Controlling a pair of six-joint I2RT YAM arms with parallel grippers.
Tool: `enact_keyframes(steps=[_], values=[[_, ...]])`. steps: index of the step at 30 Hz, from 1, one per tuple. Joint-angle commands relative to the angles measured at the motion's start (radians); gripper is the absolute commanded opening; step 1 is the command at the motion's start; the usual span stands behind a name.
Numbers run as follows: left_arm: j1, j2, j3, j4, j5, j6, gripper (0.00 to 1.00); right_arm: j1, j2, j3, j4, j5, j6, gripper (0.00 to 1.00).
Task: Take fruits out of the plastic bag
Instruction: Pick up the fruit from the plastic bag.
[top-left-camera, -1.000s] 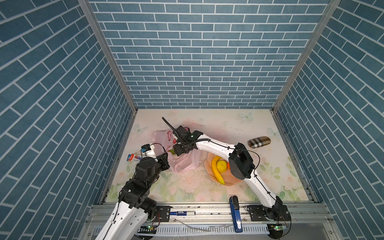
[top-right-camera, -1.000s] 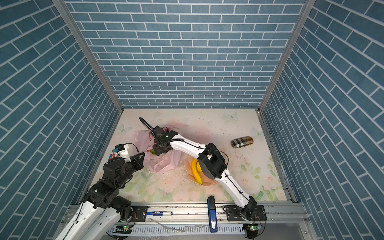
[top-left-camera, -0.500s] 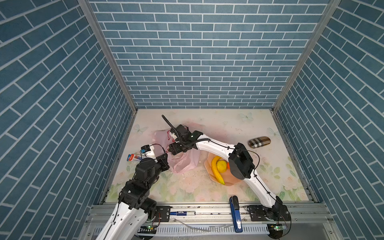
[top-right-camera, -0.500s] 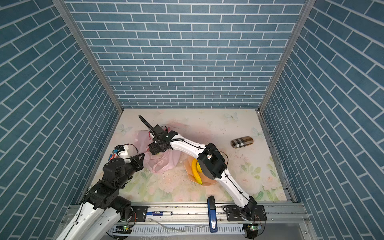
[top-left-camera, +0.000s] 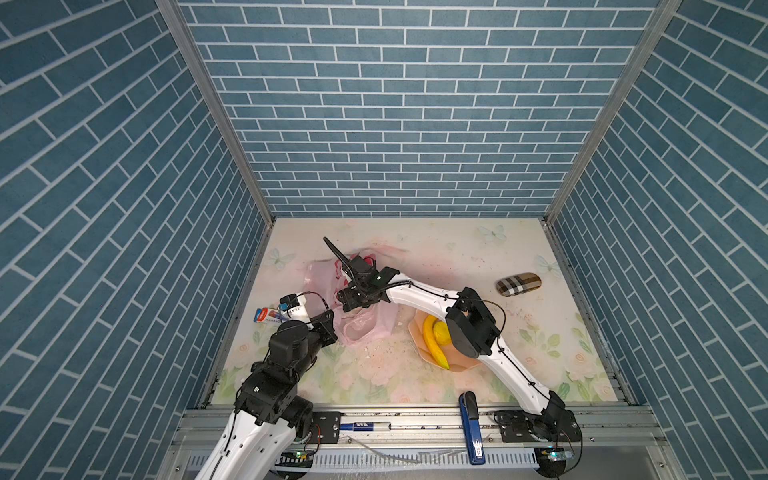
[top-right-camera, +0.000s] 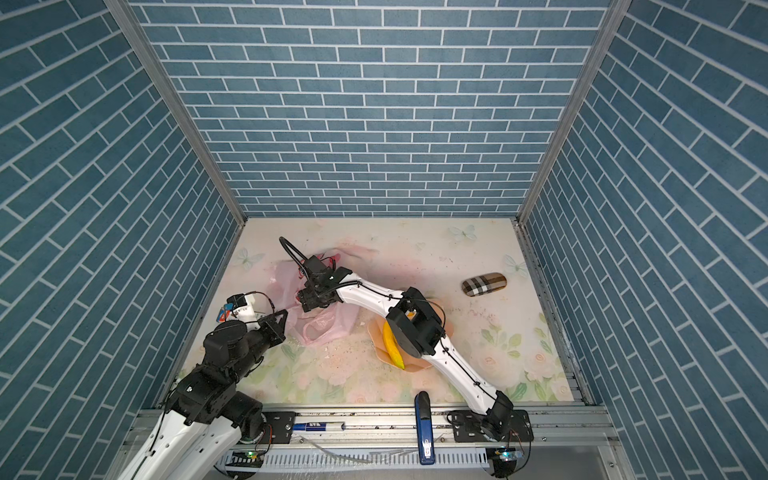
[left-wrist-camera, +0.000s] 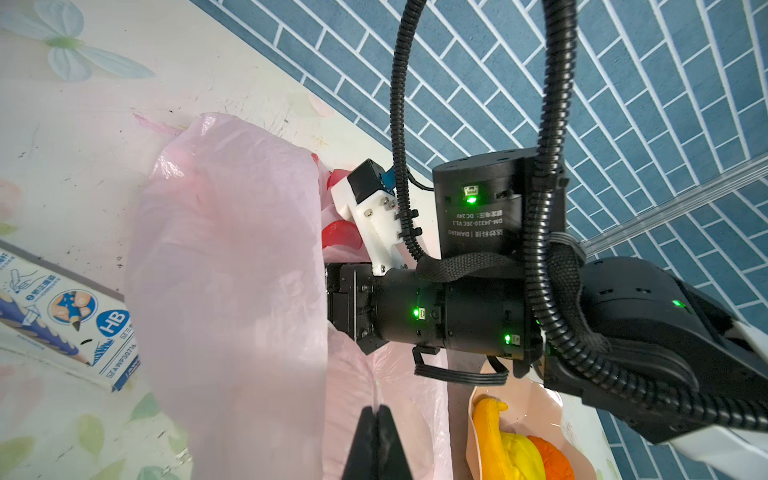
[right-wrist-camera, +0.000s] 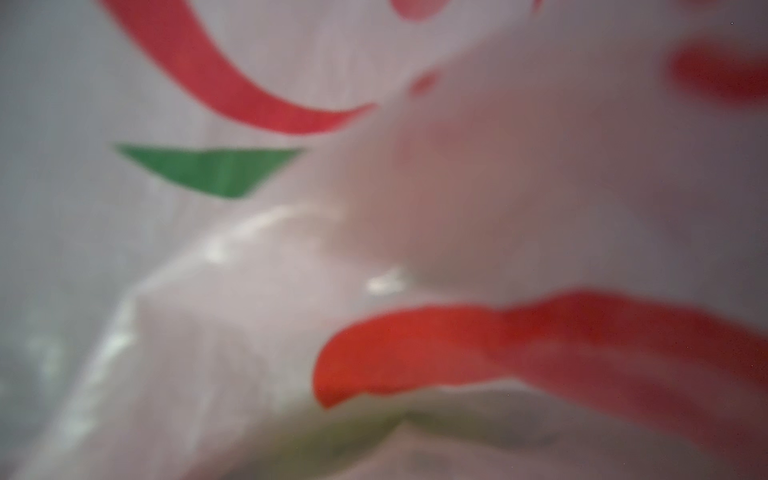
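The pale-pink plastic bag lies crumpled left of centre. My left gripper is shut, pinching a thin fold of the plastic bag at its near edge. My right gripper reaches into the bag's mouth, and its fingers are hidden by the film. The right wrist view is filled by blurred bag film with red and green print. A banana, a lemon and an orange lie in the peach bowl. Any fruits inside the bag are hidden.
A pencil box lies by the left wall, just behind my left wrist. A plaid oval case sits at the right. A blue stapler-like tool rests on the front rail. My right forearm passes over the bowl.
My right wrist has shifted slightly left, a little deeper into the bag. The left gripper stays pinched on the bag's edge.
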Motion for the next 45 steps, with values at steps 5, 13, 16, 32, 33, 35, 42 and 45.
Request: enact_keyframes(steps=[5,13,16,32,33,35,42,45], values=[[0.001,-0.01,-0.019,-0.026,-0.015,-0.006,0.0,-0.006,-0.021,-0.015,0.07,0.058,0.032,0.62],[0.001,-0.003,-0.013,-0.013,-0.024,-0.007,0.0,-0.007,-0.075,-0.078,0.086,0.032,0.007,0.43],[0.001,0.011,-0.013,0.008,-0.033,-0.006,0.0,-0.007,-0.121,-0.134,0.09,0.013,-0.014,0.4],[0.0,0.111,-0.019,0.161,-0.046,-0.003,0.0,0.035,-0.371,-0.383,0.018,-0.105,-0.119,0.36],[0.001,0.112,-0.017,0.165,-0.047,-0.004,0.0,0.037,-0.386,-0.39,0.013,-0.109,-0.125,0.36],[0.001,0.115,-0.009,0.165,-0.049,0.001,0.0,0.043,-0.416,-0.407,-0.003,-0.121,-0.137,0.36],[0.001,0.108,0.011,0.143,-0.05,0.011,0.0,0.043,-0.517,-0.456,-0.041,-0.173,-0.155,0.35],[0.0,0.097,0.02,0.128,-0.053,0.01,0.0,0.042,-0.556,-0.472,-0.061,-0.16,-0.165,0.35]])
